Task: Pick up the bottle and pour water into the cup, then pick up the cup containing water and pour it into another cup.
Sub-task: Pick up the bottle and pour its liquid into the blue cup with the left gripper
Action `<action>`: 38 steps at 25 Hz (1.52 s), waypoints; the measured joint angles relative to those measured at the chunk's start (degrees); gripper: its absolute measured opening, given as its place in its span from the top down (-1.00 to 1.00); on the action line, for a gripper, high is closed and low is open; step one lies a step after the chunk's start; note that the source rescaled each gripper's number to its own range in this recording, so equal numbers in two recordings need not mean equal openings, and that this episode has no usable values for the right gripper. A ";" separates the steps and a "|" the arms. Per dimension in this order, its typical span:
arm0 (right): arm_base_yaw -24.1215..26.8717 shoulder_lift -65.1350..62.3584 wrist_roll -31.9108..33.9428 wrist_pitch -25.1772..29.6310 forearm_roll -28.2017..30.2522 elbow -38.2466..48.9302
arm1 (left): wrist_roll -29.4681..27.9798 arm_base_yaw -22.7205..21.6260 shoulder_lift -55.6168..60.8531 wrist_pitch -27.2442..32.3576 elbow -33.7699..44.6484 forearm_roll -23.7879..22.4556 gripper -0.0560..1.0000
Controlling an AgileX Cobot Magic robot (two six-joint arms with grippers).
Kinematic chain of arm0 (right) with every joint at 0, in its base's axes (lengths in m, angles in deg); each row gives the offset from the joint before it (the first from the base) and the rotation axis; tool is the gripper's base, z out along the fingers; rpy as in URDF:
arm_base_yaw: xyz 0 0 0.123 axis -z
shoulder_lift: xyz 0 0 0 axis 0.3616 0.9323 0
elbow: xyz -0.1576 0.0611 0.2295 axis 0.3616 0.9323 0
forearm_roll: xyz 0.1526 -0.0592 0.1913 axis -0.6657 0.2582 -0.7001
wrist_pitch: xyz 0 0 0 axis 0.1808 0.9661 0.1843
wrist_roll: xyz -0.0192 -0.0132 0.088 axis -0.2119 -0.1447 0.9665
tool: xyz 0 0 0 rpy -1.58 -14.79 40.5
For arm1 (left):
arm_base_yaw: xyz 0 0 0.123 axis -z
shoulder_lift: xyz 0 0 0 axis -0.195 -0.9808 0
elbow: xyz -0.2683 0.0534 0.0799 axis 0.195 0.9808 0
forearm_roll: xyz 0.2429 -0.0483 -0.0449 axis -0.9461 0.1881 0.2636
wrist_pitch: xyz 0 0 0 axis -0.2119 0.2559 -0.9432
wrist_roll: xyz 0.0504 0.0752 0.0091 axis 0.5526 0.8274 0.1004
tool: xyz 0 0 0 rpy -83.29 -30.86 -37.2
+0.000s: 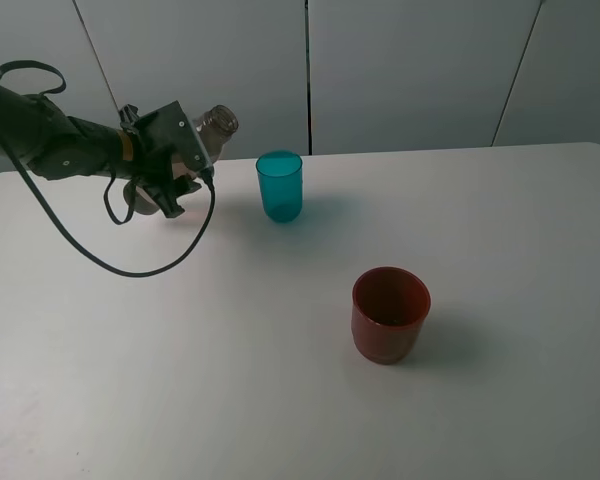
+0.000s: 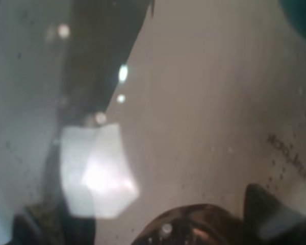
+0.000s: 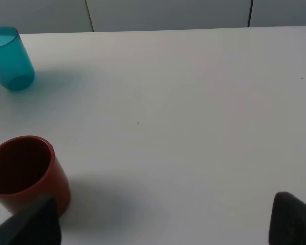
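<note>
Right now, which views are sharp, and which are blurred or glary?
Exterior high: sharp, even light, soft shadows to the right of the teal cup and the red cup. Left wrist: badly blurred, the bottle filling the frame, with white glare patches. Right wrist: sharp, both cups crisp.

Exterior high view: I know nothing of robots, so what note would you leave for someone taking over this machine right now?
Left gripper: shut on the bottle, lifted and tilted, neck toward the teal cup but short of its rim.
Right gripper: open, empty, near the red cup.
Both cups stand upright, apart, on the table.
Done: bottle picked up. Water in the teal cup: cannot tell.
Left: pour bottle into teal cup, then teal into red.
</note>
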 joint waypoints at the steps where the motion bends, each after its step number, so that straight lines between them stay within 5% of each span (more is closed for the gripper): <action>1: 0.00 0.00 0.00 0.00 0.00 0.00 | 0.60 0.01 -0.26 0.09 -0.61 -0.19 0.88; 10: 0.00 0.00 0.00 0.00 0.00 0.00 | 10.54 0.49 -0.71 0.43 -1.95 -1.27 0.88; 38: 0.00 0.00 0.00 0.00 0.00 0.00 | 12.40 2.49 -4.62 7.58 -10.99 -11.02 0.88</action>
